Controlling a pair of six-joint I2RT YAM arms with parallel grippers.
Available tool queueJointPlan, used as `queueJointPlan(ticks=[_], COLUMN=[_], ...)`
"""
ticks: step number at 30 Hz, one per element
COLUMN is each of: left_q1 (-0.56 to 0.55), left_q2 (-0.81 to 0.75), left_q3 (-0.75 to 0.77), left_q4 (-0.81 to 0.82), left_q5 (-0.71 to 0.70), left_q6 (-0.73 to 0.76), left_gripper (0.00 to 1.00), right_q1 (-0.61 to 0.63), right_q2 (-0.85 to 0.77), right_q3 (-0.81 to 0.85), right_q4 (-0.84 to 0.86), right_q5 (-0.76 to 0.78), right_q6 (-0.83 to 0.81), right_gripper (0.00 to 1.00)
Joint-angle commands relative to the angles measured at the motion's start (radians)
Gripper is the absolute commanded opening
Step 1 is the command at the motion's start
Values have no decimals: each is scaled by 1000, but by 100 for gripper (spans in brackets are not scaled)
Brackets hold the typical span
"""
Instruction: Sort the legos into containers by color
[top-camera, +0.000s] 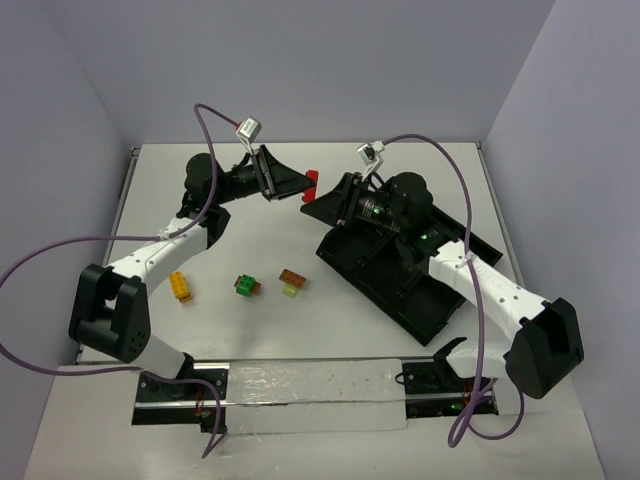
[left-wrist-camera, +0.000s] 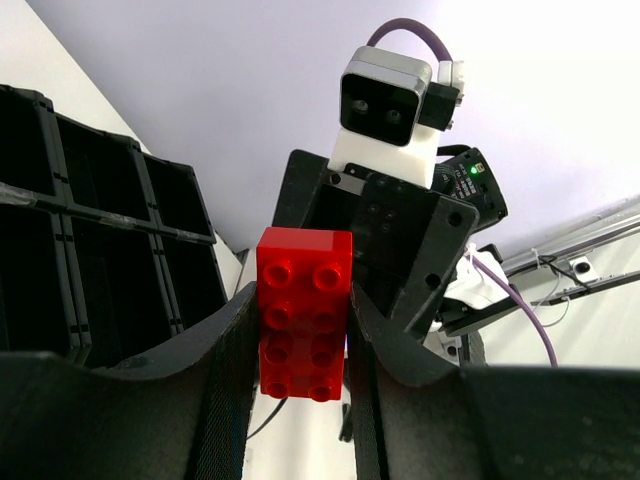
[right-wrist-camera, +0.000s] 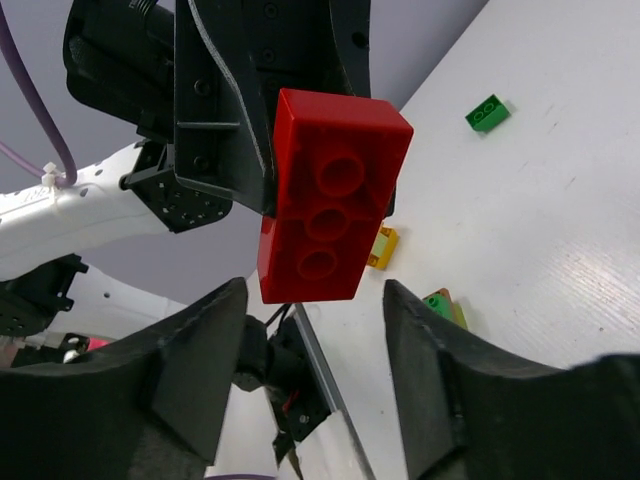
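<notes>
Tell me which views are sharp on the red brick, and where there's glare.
Left wrist: red brick crisp, near fingers dark and soft. Right wrist: brick sharp, table sheen behind it. Top external: even light, faint shadows, glare on the glossy strip at the near edge.

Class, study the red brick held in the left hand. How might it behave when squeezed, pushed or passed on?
The red brick is probably stiff: the left hand pinches it and its edges look straight. Its glossy sides may be slippery, so it could slide. Flat faces suggest it won't roll.
</notes>
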Motion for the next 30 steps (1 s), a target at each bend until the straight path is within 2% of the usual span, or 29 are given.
queueJointPlan(ticks=[1, 7, 9, 11, 15, 18, 21, 22, 23, 24, 25, 26, 30], left_q1=[-10, -11, -11, -11, -11, -11, -11, -11, -11, -11, -11, -11, -10], left_q2=[-42, -45, -48, -51, -55, -68, -85, -88, -90, -93, -98, -101, -116], left_q3=[-10, -15, -17, -18, -18, -18, -18, -6, -2, 6, 17, 25, 92], left_q4=[33, 33, 33, 33, 23, 10, -14, -66, -82, -115, -163, -200, -445], left_q5=[7, 13, 14, 16, 21, 8, 2, -1, -2, -9, -18, -19, -100], left_q6=[26, 29, 32, 32, 41, 71, 101, 133, 142, 169, 207, 214, 360], left_gripper=[0, 0, 0, 0, 0, 0, 5, 25, 32, 56, 91, 98, 99], right_q1=[12, 13, 12, 12, 12, 12, 12, 12, 12, 12, 12, 13, 12], right_q2=[1, 21, 25, 27, 21, 13, 1, -6, -8, -14, -23, -25, -70], right_q3=[20, 39, 37, 34, 20, 13, 13, 15, 16, 17, 20, 20, 19], right_q4=[81, 123, 150, 169, 180, 159, 125, 88, 76, 57, 29, 9, -116], right_q5=[-8, -49, -60, -69, -60, -44, -22, -4, 8, 25, 45, 58, 178], right_q6=[7, 33, 49, 63, 70, 58, 39, 24, 20, 6, -12, -16, -70], right_gripper=[59, 59, 56, 49, 18, 3, 0, 0, 0, 0, 0, 0, 0])
